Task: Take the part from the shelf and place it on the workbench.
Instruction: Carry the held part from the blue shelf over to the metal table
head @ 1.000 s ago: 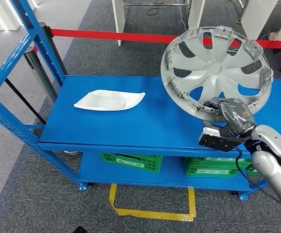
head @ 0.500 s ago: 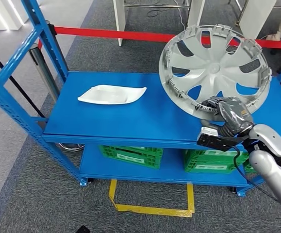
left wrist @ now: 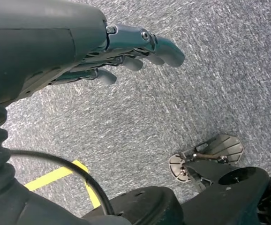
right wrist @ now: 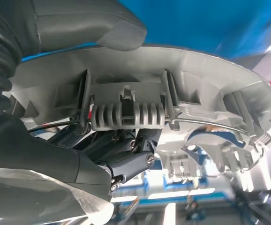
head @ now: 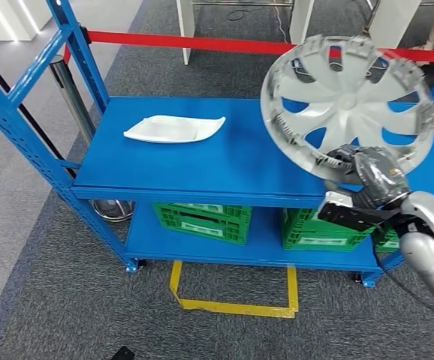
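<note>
Head view: the right hand (head: 368,184) grips the hubcap (head: 348,97) by its near rim, and the disc sits higher and further to the right in the picture than it did 1 second ago. The whole scene has slid too, the shelf (head: 215,161) showing more of its underside and crates, so part of that shift is the camera moving. Even so, the hubcap now looks tilted up and clear of the blue board, which I judge to mean the lift is done and the carry to the desk comes next.

From the right wrist, the thumb (right wrist: 91,23) presses on the outer face of the rim while the dark fingers (right wrist: 127,159) curl under its ribbed inner edge, closed firmly on the hubcap (right wrist: 198,93). The grip is at 1 edge only, so the wide disc could swing or slip during a turn.

From the left wrist, the left hand (left wrist: 127,51) hangs over grey carpet, fingers loosely extended and slightly apart, holding nothing.

Further out, a white part (head: 172,129) lies flat on the shelf, well apart from the hubcap. Green crates (head: 203,223) sit on the lower level, and a red barrier (head: 186,43) runs behind.
</note>
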